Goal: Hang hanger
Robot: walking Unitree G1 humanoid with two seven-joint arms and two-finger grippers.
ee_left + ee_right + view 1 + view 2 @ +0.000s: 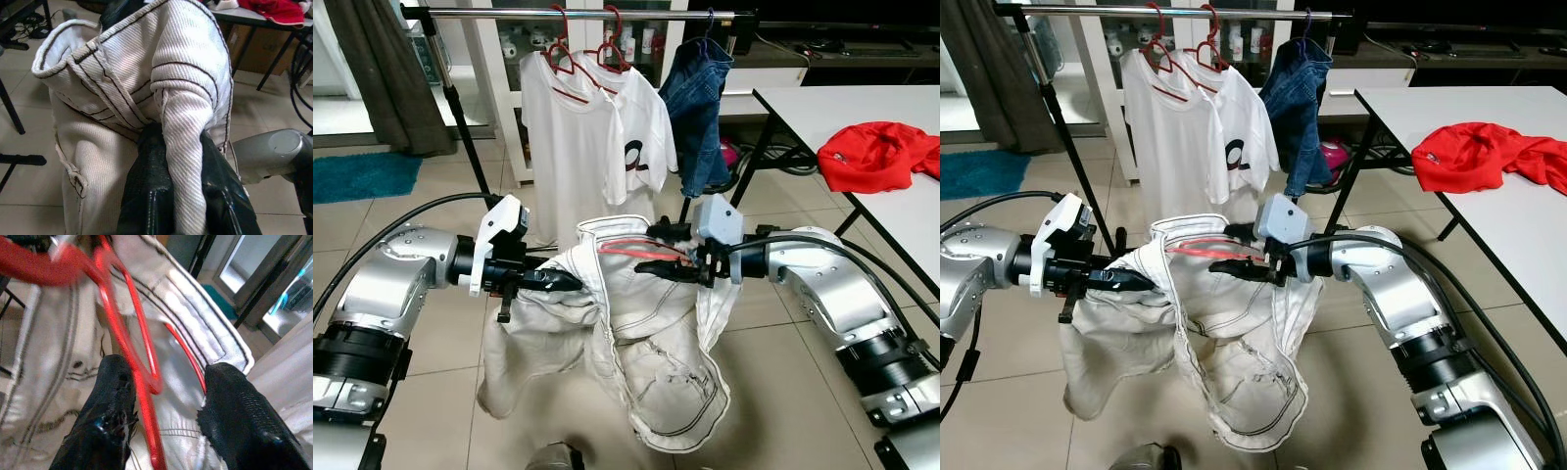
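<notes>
Red hanger point(641, 251) is lying in the white trouser waistband, near the far rack rail point(578, 14). Right gripper point(164, 406) is straddling it unclenched; left gripper point(570, 282) is pinching trouser fabric. Clamp hanger firmly before lifting.

On the clothes rail point(578, 14) at twelve o'clock hang three garments: two white T-shirts point(570, 147), one of them with a dark print, and one pair of blue jeans point(697, 108). Three red hangers are in view: two point(582, 49) hooked on the rail and one point(641, 250) inside the single pair of white trousers point(636, 343) at six o'clock. One red garment point(871, 155) lies on the one white table point(862, 108) at two o'clock. One teal rug point(362, 176) lies at ten o'clock. Two grippers show, the left gripper point(570, 282) and the right gripper point(668, 269).
</notes>
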